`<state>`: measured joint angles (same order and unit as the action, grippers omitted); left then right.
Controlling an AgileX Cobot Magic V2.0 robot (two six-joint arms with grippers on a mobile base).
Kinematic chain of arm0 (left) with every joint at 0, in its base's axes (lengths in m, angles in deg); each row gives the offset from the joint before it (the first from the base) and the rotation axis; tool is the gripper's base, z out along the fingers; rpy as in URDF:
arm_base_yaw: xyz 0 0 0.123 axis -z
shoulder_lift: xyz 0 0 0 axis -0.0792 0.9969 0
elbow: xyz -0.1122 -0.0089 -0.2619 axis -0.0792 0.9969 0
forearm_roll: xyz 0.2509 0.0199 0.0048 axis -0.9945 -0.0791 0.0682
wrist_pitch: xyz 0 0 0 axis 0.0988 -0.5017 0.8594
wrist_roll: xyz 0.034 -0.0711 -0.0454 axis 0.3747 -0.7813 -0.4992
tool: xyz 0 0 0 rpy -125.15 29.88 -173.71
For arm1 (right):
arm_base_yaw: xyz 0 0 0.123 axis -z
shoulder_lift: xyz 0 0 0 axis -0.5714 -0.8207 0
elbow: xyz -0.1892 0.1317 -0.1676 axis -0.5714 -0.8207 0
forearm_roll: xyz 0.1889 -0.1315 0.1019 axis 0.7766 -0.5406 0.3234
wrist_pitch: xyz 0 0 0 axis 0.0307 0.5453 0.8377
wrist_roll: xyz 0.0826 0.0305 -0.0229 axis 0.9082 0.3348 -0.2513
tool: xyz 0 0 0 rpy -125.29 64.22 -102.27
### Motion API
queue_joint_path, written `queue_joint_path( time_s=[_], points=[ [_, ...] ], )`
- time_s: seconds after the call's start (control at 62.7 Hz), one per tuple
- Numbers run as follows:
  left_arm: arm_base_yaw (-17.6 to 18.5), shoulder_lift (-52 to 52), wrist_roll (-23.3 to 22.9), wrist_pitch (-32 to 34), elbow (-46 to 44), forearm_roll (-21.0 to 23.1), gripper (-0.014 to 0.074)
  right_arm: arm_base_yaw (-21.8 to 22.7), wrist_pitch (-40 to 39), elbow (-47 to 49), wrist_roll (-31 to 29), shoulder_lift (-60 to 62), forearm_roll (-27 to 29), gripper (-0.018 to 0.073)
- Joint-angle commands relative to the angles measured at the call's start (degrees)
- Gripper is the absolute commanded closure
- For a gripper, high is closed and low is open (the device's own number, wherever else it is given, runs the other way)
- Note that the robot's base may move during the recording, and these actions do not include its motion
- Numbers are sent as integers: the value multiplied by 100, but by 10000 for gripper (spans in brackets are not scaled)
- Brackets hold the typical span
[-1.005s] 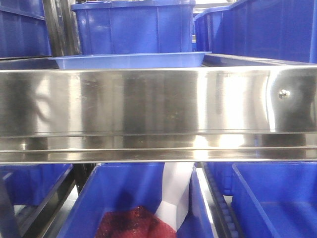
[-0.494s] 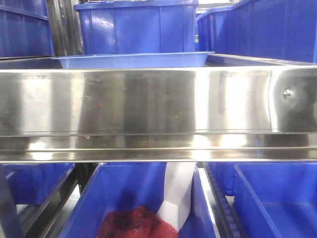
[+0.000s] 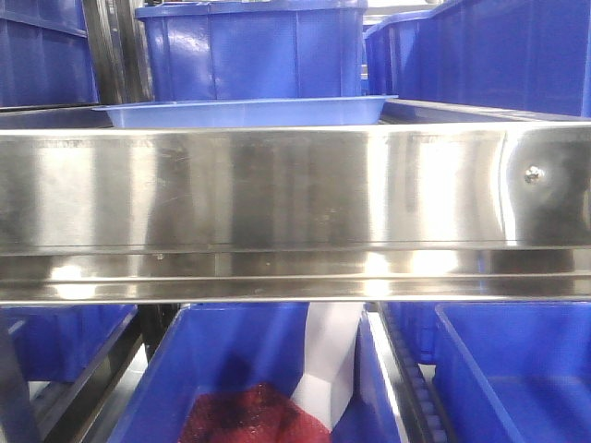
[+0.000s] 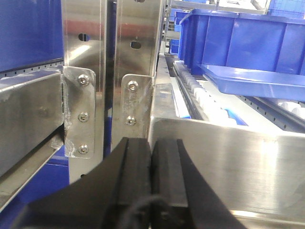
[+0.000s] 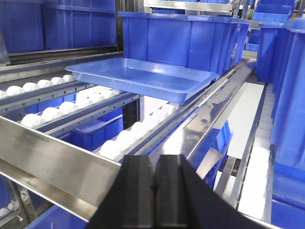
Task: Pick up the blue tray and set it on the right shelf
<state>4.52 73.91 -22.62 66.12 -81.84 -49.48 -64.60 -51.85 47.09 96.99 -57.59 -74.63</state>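
Front view: blue tray (image 3: 245, 113) has not shifted.

A tray (image 5: 138, 76) lies flat on the roller tracks (image 5: 86, 107) of the shelf (image 3: 295, 198), set back behind the shelf's front lip. Directly behind the tray stands a deep bin (image 5: 178, 38), with more bins (image 3: 480, 55) to its right and another (image 3: 42, 51) to its left past the upright posts (image 4: 107, 71). Below the shelf, a lower bin (image 3: 249, 369) holds a mesh bundle (image 3: 249, 415) and a sheet of paper (image 3: 328, 365); another bin (image 3: 512, 369) sits to its right. Both grippers sit in front of the lip, left (image 4: 151, 157) near the posts, right (image 5: 155, 174) facing the tray.
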Motion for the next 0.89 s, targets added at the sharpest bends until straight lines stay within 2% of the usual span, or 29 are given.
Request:
queue_joint_path(
  time_s=[0.0, 0.319, 0.399, 0.51, 0.654, 0.766, 0.877],
  points=[
    [-3, -67, -24, 518, 174, 56, 645, -4, -514, 174, -65, -42, -104, 502],
    [2, -67, -24, 518, 174, 56, 645, 1, -537, 160, -65, -40, -104, 502],
    [-3, -67, -24, 518, 174, 56, 645, 153, -499, 117, -96, -40, -59, 502],
    [-3, -67, -24, 518, 174, 56, 645, 841, -499, 42, -684, -35, 710, 502],
    [-3, -67, -24, 518, 174, 56, 645, 2024, -543, -200, -1554, 212, 1619, 502],
    [-3, -67, -24, 518, 174, 56, 645, 2711, -652, -566, -1655, 631, 1769, 502],
    [-3, -67, -24, 518, 174, 56, 645, 3084, -701, -994, -1655, 1024, 1773, 502]
  ],
)
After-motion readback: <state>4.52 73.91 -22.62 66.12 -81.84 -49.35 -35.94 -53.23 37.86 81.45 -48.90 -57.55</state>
